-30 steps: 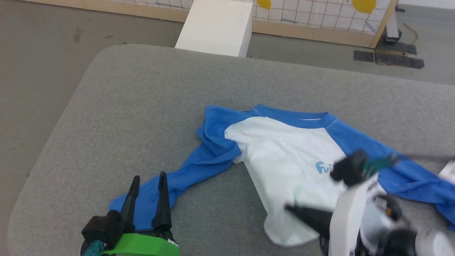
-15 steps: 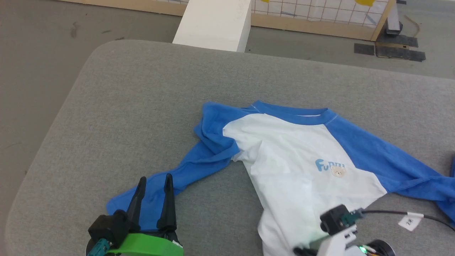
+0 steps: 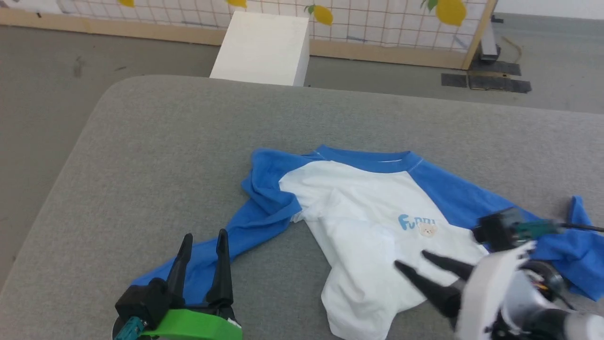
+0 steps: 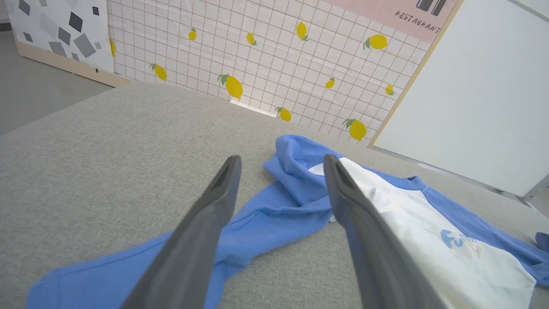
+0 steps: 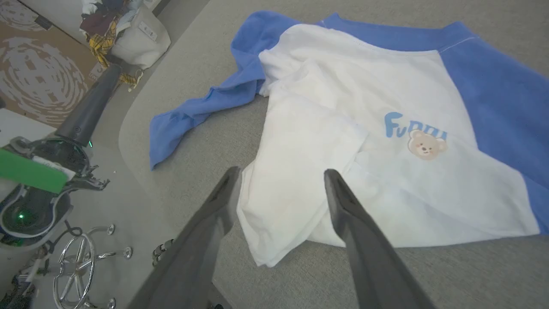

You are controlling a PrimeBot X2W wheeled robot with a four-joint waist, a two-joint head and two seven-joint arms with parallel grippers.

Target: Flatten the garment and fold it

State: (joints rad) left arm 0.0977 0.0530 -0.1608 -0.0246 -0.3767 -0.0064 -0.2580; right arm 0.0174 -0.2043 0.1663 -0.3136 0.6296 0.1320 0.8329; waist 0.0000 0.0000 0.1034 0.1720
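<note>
The garment (image 3: 358, 222) lies on the grey table (image 3: 165, 141), white body rumpled, blue neck band at the far side. Its left sleeve (image 3: 255, 226) is bunched at the shoulder and trails toward the near left. My left gripper (image 3: 204, 235) hovers open above that sleeve's cuff end; in the left wrist view its gripper (image 4: 281, 159) frames the sleeve (image 4: 274, 210). My right gripper (image 3: 411, 259) is open over the body's near hem. In the right wrist view the gripper (image 5: 282, 172) stands above the doubled-over hem corner (image 5: 283, 206), nothing between its fingers.
A white box (image 3: 264, 47) stands on the floor past the table's far edge, before a lemon-patterned grid partition (image 3: 377, 19). A black cable (image 3: 580, 228) crosses the right sleeve. The table's rounded left edge (image 3: 56, 189) drops to grey floor.
The head camera has shifted. My right gripper has opened and come up from the bottom edge over the white hem. The left gripper stays open above the sleeve.
</note>
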